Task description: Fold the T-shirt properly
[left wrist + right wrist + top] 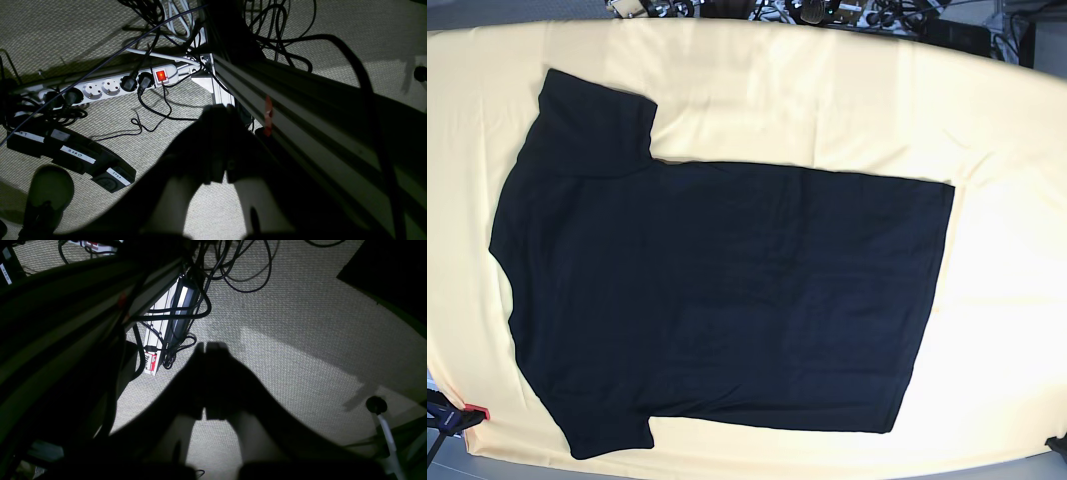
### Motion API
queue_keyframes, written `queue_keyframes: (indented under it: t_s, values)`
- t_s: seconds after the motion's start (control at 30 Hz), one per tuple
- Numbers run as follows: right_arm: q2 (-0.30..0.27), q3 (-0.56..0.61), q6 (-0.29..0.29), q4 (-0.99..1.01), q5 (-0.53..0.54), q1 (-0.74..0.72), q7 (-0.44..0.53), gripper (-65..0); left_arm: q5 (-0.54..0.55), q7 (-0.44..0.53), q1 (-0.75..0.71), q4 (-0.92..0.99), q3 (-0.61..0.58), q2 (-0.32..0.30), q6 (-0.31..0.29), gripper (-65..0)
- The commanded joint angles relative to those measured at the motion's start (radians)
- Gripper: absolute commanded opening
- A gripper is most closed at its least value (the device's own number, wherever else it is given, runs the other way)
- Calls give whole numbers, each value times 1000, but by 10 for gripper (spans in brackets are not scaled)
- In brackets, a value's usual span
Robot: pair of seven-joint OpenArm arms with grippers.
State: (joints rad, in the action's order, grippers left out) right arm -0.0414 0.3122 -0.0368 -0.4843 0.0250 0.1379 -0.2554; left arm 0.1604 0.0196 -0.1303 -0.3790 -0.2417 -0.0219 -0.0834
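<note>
T-shirt (717, 300) flat on tablecloth (827, 100), far from both pressed-together grippers (218, 110) (208, 346).

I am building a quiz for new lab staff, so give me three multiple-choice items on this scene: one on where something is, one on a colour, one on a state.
1. Where does the T-shirt lie?
A. Flat on the pale yellow tablecloth
B. On the carpet
C. Draped over a chair

2. What colour is the lit switch on the power strip?
A. Green
B. Red
C. Blue

3. How do the left pincer and right pincer stand?
A. Both wide open
B. One holds a sleeve
C. Both shut, holding nothing

Answers: 1 A, the base view shows it spread out on the cloth. 2 B, it glows red in the left wrist view. 3 C, each wrist view shows the fingers together over bare carpet.
</note>
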Motion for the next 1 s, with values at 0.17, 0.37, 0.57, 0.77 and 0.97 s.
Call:
queue_keyframes:
  t_s: [0.17, 0.37, 0.57, 0.77, 0.97]
  values:
    - [-7, -3, -11, -18, -11, -16, -8, -650, 1, -17, -2, -7, -1, 2, -20, -650]
    - [-40, -3, -176, -45, -50, 44, -132, -650, -82, -226, -47, -105, -1, 2, -117, -650]
    - [-106, -3, -264, -229, -48, 261, -127, -650, -74, -236, -212, -263, -10, -15, -115, -650]
    - [-166, -3, -277, -531, -48, 517, -151, -650, -69, -322, -400, -523, -132, -116, -114, -650]
    - [-234, -3, -256, -884, -48, 761, -234, -650, -66, -381, -620, -875, -196, -270, -84, -650]
